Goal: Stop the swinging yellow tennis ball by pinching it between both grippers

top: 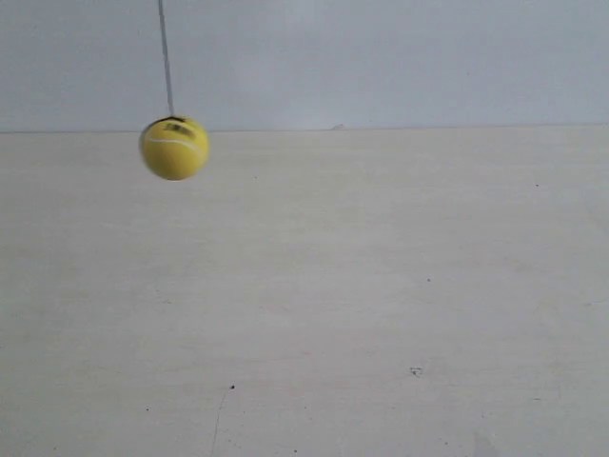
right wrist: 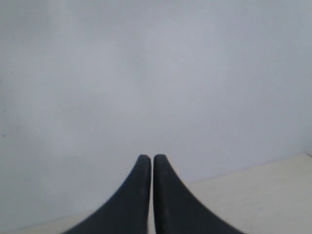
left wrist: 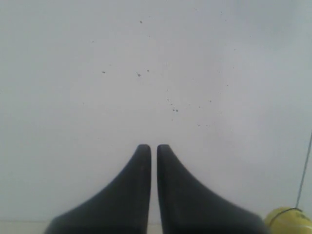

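Yellow tennis ball [top: 174, 148] hanging by its string [top: 166, 57] above the worktop [top: 381, 314].
Ball at the exterior view's left, level with the pale wall's [top: 428, 57] foot; dark print on top, too blurred to read. Left end effector [left wrist: 153, 148]: jaws narrowed to a slit, gripping nothing, ball off to one side. Right end effector [right wrist: 151, 158]: likewise narrow.

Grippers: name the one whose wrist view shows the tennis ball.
The left gripper: the yellow tennis ball and its string show at its view's edge. The right gripper sees only wall and table.
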